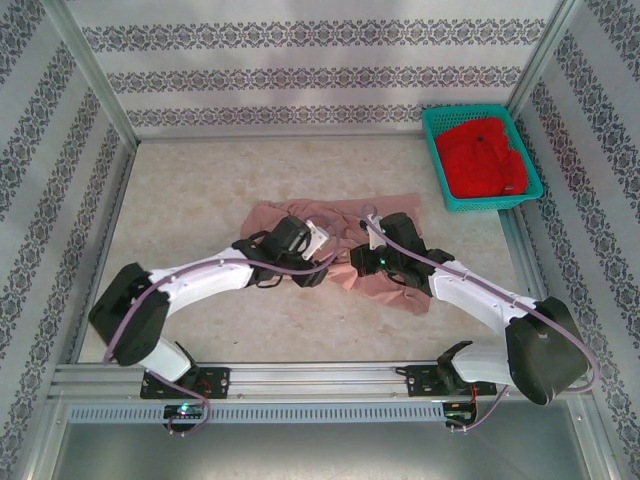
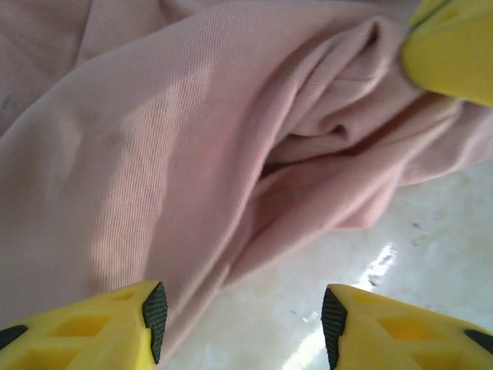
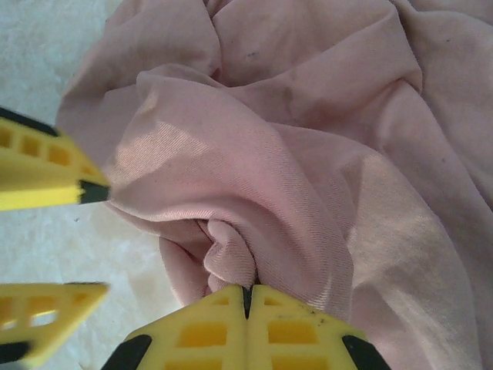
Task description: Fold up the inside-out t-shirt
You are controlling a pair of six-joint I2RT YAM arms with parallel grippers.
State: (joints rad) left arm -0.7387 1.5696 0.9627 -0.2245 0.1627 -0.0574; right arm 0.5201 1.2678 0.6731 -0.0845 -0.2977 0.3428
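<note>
Right wrist: right gripper [image 3: 248,299] pinches t-shirt [image 3: 308,154] (bunched fold); left gripper [image 2: 243,320] apart, empty.

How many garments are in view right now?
2: the dusty salmon-pink cloth t-shirt crumpled mid-table, and a bright red garment in the teal plastic basket far right. More may lie beneath it.

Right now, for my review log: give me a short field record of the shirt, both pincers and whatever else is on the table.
t-shirt: pink, crumpled mid-table, not yet folded
left pincer: open, gripping nothing, over the shirt's edge
right pincer: shut on a bunched fold of the t-shirt
basket: teal, far right corner, holding a red garment
</note>
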